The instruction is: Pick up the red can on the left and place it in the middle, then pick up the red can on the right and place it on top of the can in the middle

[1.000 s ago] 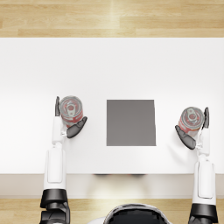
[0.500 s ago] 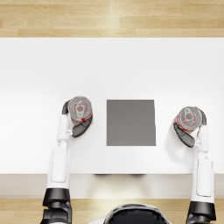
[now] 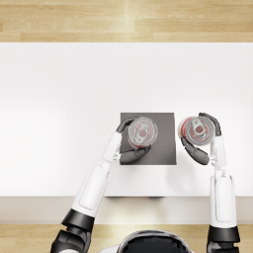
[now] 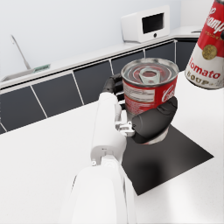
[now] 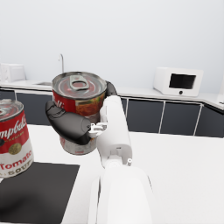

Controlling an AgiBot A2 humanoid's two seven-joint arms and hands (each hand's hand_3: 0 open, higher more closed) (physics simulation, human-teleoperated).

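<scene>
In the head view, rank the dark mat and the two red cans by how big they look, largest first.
1. The dark mat, clearly largest.
2 and 3. The can in the left hand and the can in the right hand look alike; I won't rank them.

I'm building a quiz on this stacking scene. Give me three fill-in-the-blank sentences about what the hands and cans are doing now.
1. The left hand holds a red can over the dark ____.
2. The right hand holds the other red can just ____ the mat's edge.
3. The countertop behind the table carries a white ____.

Missing words: mat; outside; microwave
</scene>
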